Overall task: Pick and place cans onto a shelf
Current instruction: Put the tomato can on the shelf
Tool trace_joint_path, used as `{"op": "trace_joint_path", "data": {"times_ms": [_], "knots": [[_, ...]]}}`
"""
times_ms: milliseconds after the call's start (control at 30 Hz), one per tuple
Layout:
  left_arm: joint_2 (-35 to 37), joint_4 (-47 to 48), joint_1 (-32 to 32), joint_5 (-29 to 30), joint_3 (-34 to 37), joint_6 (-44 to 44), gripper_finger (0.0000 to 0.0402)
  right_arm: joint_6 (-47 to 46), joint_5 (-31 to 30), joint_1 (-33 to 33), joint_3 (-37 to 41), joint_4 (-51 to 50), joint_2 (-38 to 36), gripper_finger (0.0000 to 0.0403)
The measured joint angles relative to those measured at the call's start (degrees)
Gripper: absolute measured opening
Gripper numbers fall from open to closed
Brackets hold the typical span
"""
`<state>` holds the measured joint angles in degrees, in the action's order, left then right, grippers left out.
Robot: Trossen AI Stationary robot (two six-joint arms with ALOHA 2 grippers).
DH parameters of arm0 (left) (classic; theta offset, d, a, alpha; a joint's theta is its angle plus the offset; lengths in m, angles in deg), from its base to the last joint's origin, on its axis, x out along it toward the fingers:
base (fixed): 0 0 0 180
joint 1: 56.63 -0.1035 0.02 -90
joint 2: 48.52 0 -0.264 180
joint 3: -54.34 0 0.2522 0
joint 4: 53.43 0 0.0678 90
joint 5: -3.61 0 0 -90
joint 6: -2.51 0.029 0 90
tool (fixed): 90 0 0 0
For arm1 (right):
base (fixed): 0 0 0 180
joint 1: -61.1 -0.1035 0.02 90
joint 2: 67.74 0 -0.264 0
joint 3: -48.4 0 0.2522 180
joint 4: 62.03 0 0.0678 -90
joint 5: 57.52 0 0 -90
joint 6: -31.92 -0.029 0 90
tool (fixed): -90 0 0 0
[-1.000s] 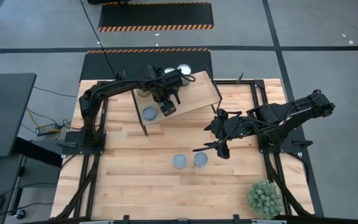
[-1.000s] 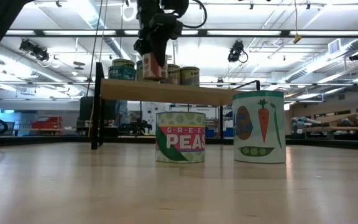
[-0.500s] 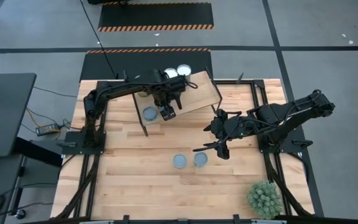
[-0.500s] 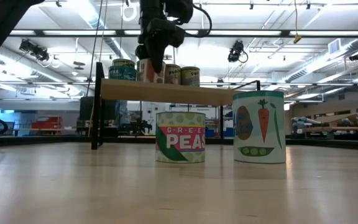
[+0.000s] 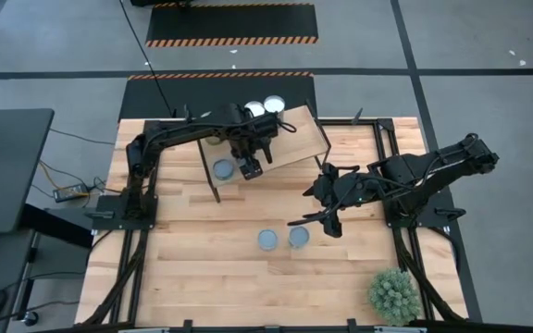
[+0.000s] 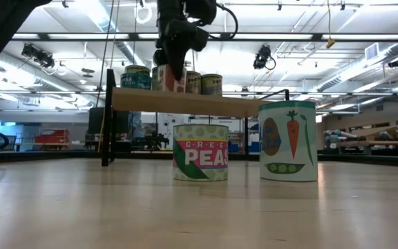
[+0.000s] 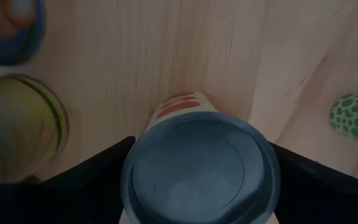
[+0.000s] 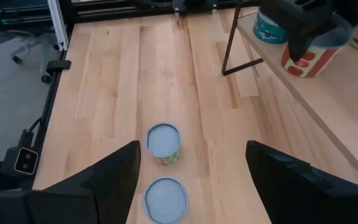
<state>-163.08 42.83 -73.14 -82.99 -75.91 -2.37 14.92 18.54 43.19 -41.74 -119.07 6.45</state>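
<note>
Currently the left gripper is setting a red-and-white labelled tin with a blue-grey top near the front edge of the light-wood plank shelf, its fingers flanking it, seemingly loosening. Next: lifting clear. The right gripper, spread and empty, is hovering mid-table.

The wooden table carries the shelf, which stands near the far edge. Two cans sit side by side on the tabletop near its middle, toward the near edge. A green spiky plant stands at the near right corner. On the shelf board several cans stand close together, one with a red and white label.
</note>
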Motion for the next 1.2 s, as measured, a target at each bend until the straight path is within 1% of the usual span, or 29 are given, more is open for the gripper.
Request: {"op": "trace_joint_path", "data": {"times_ms": [200, 367, 533, 767, 900, 1000, 1100, 1200], "knots": [[0.0, 0.4, 0.0, 0.0, -3.4, 0.8, 0.0318, 0.1, 0.1, 0.0, 0.0, 0.0, 0.0, 0.0297], [0.1, 3.1, -0.2, 0.0, -3.1, 1.3, 0.0318, 0.2, 0.1, 0.0, 0.0, 0.0, 0.0, 0.0297], [0.1, 3.3, -0.2, -0.4, -1.9, 1.6, 0.0319, 0.2, 0.1, 0.0, 0.0, 0.0, 0.0, 0.0297], [0.1, 3.5, -1.2, -4.4, -1.9, 0.7, 0.0319, 0.7, 0.1, 0.0, 0.0, 1.2, 0.0, 0.0297], [0.1, 4.2, -1.7, -5.1, -1.9, -0.5, 0.0319, 0.7, 0.1, 0.0, 0.0, 1.2, 0.0, 0.0297], [0.1, 4.4, -1.7, -3.6, -1.9, -0.9, 0.0319, 0.8, 0.1, 0.1, 0.0, 1.2, 0.0, 0.0297], [0.1, 4.4, -1.2, -0.8, -1.9, -0.9, 0.0319, 1.1, 0.1, 0.3, 0.0, 1.3, 0.0, 0.0297], [0.1, 4.4, -0.8, -0.4, -1.9, -0.7, 0.0319, 1.1, 0.1, 0.3, 0.0, 1.3, 0.0, 0.0297]]}}
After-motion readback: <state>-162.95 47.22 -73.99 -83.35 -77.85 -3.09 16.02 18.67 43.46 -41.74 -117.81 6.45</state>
